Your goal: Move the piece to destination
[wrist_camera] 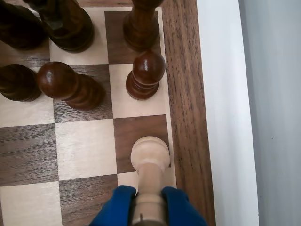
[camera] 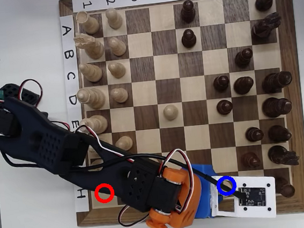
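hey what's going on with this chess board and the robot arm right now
A single robot arm is reaching along the bottom edge of the chessboard as the overhead view shows it. In the wrist view its blue jaws hold a pale cream rook by the upper part, the round base sticking out over a dark square near the board's edge. Dark pieces stand just ahead, the nearest a dark pawn. A blue ring marks a square by the gripper; a red ring sits further back.

Bright, even daylight in both views, with soft short shadows, glossy highlights on the dark pieces (wrist_camera: 148,68), and sharp focus.
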